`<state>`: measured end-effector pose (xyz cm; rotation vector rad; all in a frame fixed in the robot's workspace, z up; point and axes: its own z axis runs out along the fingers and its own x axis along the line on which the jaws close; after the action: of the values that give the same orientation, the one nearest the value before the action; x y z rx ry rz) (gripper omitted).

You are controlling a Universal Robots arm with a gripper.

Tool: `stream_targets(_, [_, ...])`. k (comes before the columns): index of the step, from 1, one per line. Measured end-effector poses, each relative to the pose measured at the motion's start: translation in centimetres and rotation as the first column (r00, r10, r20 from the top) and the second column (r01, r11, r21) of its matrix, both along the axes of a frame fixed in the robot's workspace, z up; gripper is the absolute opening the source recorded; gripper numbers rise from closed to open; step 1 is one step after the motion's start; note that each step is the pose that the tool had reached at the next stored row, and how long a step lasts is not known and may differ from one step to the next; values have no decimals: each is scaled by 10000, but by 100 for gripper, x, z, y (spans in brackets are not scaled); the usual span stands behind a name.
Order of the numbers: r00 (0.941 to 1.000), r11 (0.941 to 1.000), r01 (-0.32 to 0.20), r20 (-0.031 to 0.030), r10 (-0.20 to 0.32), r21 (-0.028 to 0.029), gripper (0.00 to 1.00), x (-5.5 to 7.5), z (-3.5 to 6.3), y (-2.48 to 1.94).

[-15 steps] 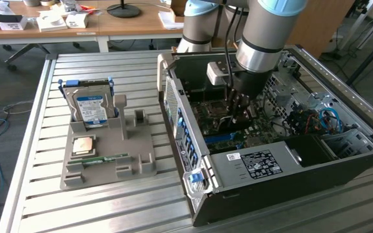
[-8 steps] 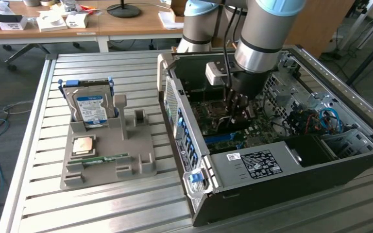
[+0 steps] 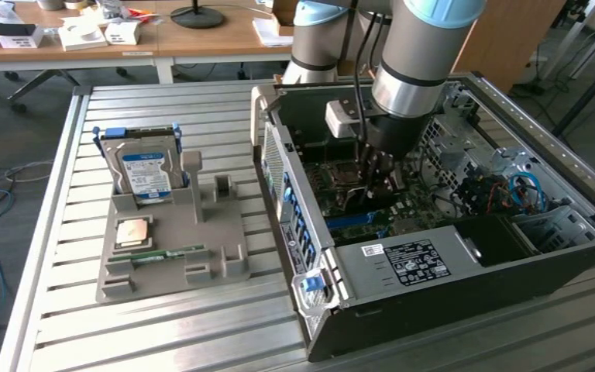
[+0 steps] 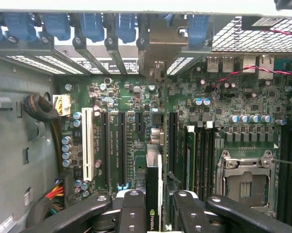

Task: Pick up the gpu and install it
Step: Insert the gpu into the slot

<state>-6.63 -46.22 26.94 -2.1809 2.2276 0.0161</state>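
Observation:
The gpu (image 4: 154, 180) is seen edge-on in the wrist view as a thin card with a green logo near my fingers. It runs across the motherboard (image 4: 136, 97) to its silver bracket (image 4: 155, 43) at the case's rear slot openings. My gripper (image 4: 153, 206) is shut on the gpu, with one black finger (image 4: 132, 209) on each side. In the exterior view my gripper (image 3: 378, 180) reaches down inside the open computer case (image 3: 401, 263), just above the board. Whether the card sits in its slot I cannot tell.
A grey tray (image 3: 173, 256) at the exterior view's left holds a hard drive (image 3: 145, 172), a processor chip (image 3: 134, 231) and a memory stick (image 3: 163, 254). Inside the case are a power supply (image 3: 406, 263), blue cables (image 3: 525, 190), the processor socket (image 4: 245, 182) and black expansion slots (image 4: 114, 145).

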Motion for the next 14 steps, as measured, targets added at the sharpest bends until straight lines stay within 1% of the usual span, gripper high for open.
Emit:
stream_targets(4, [10000,10000,2,3,-2,6,26,0,-9,1])
stream_targets(9, [10000,10000,2,1,-2,1,26,-1,-21,0])
stream_targets(14, [10000,10000,2,1,-2,2,26,-1,-52,0])
